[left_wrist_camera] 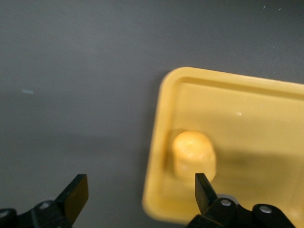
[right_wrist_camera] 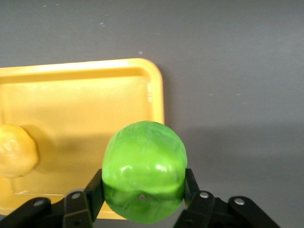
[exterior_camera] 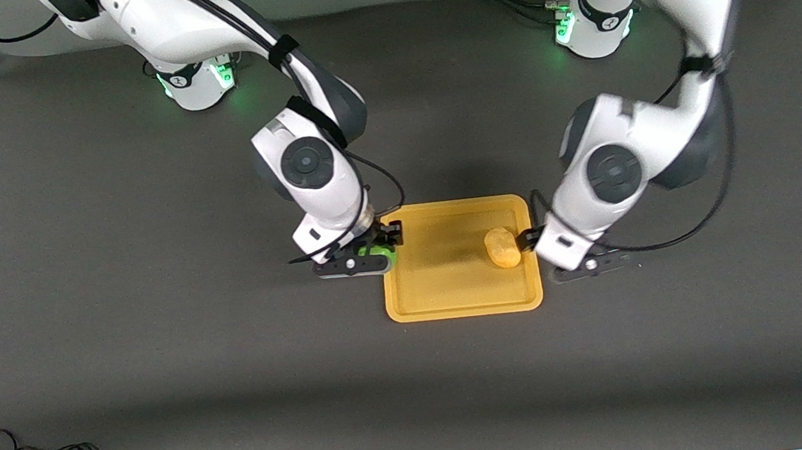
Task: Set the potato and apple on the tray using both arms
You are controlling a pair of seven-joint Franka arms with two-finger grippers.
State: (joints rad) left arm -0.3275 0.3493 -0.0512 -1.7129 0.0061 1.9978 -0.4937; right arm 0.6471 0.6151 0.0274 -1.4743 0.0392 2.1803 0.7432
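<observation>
The tray point(exterior_camera: 465, 306) lies flat on the dark worktop point(exterior_camera: 161, 354) between the two arms. On it, close to the rim at the left arm's end, lies the potato point(exterior_camera: 502, 247), touching nothing but the tray floor.

Over that same rim hangs the left tool point(exterior_camera: 538, 240), its arm bent at the elbow and reaching down from its base. In the left wrist view its fingers point(left_wrist_camera: 205, 191) stand wide apart with nothing between them; one fingertip is over the tray beside the potato point(left_wrist_camera: 193, 154), the other over bare worktop. From the front, the wrist body hides most of this tool.

At the tray's other end, the right arm folds down steeply, and the right tool point(exterior_camera: 378, 251) sits over the rim there. It is clamped on the apple point(right_wrist_camera: 144, 170), one finger on each side, the fruit above the tray's edge point(right_wrist_camera: 159, 95). From the front only a green sliver of the apple point(exterior_camera: 385, 256) shows beneath the wrist. Whether it touches the tray cannot be told.
</observation>
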